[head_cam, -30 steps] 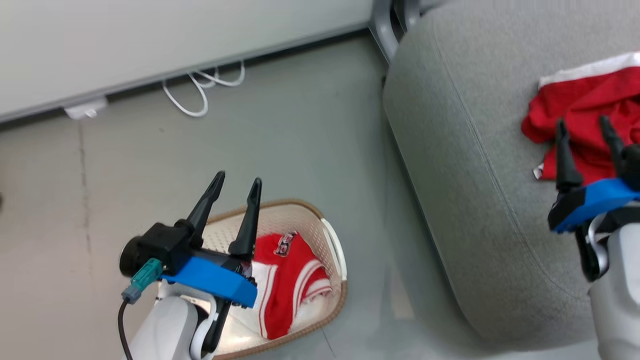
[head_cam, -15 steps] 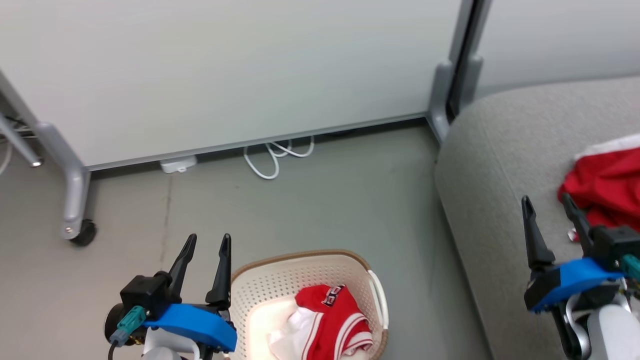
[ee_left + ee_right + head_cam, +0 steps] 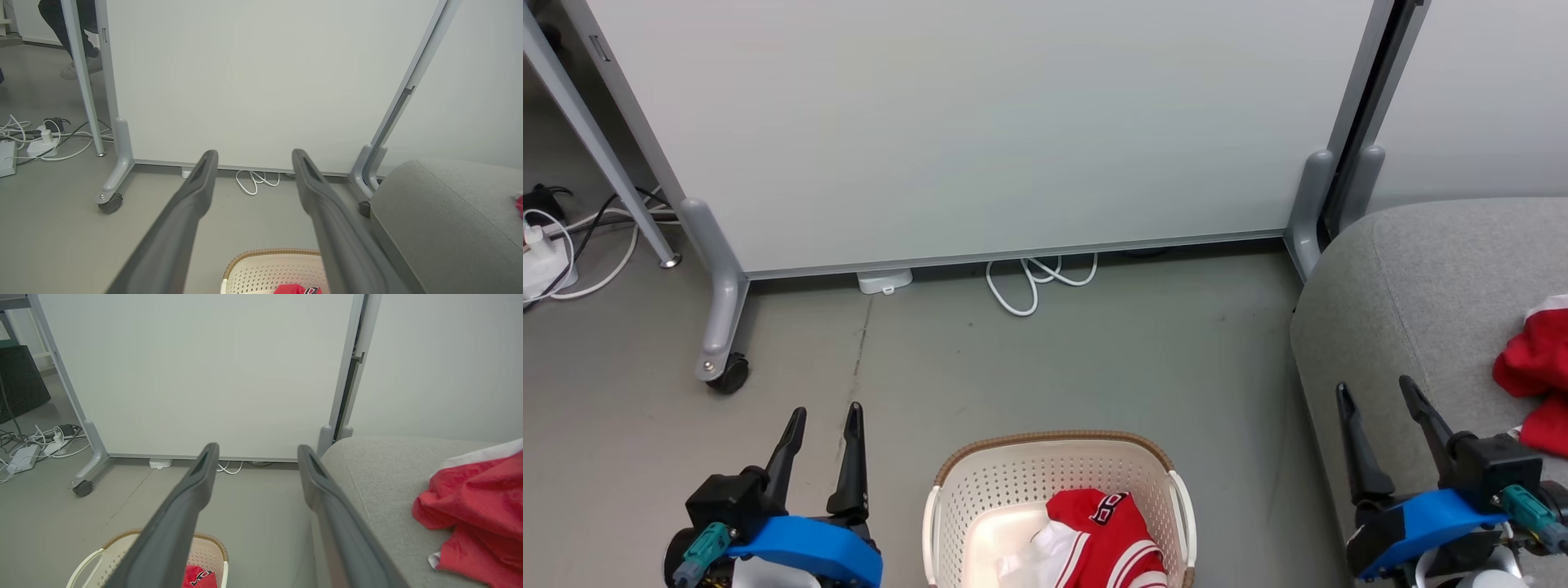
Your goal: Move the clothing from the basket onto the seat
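Note:
The cream basket (image 3: 980, 498) with its brown rim stands on the floor at the bottom centre. Inside it lies a red garment (image 3: 1107, 539) with white stripes and a black-and-white patch. A second red garment (image 3: 1531, 371) with white trim rests on the grey seat (image 3: 1413, 278) at the right, larger in the right wrist view (image 3: 478, 506). My left gripper (image 3: 821, 420) stands open and empty above the floor, left of the basket. My right gripper (image 3: 1376, 396) is open and empty over the seat's front edge, left of the garment there.
A white partition panel (image 3: 980, 131) on wheeled grey legs (image 3: 719, 327) stands behind the basket. White cable loops (image 3: 1033, 282) lie at its foot. More cables and a power strip (image 3: 543, 253) lie at the far left. A person's shoe (image 3: 75, 69) stands behind the panel.
The head camera has tilted up and turned, so the wall panel now takes up the top and the basket and seat sit lower and further right. Both grippers stay open and empty.

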